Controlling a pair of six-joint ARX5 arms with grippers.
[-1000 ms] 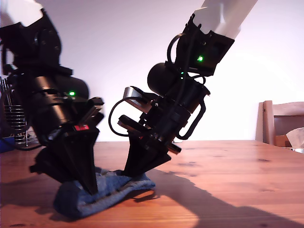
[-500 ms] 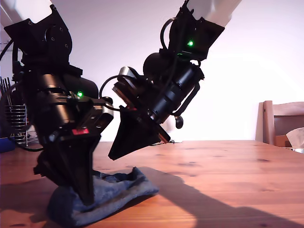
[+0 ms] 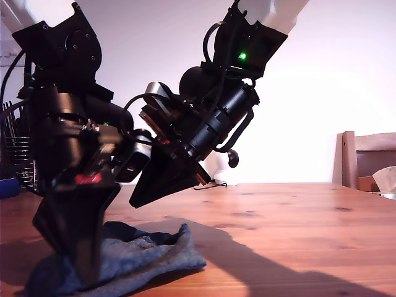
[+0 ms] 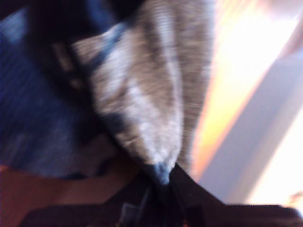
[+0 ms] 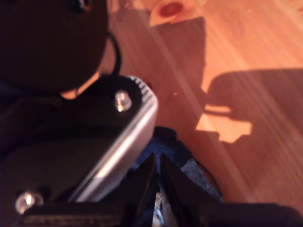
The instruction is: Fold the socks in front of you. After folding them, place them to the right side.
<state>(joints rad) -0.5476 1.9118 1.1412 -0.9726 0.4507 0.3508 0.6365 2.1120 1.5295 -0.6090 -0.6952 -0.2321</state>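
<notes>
The socks lie as a crumpled blue-grey bundle on the wooden table at the exterior view's lower left. My first gripper stands on their near end, shut on a pinch of the knit. The first wrist view shows the grey and blue socks drawn into a point at my first gripper. My second gripper hangs above the socks, clear of them, with its jaws together and nothing held. In the second wrist view my second gripper points at the other arm's wrist, with a bit of sock beyond.
A wooden chair and a white tissue stand at the exterior view's right edge. A wire rack and a blue object sit at its left edge. A small white object rests at the table's back.
My second gripper has let go of the socks and risen up and toward the exterior view's left. My first gripper has dragged its end of the socks left and nearer the camera.
</notes>
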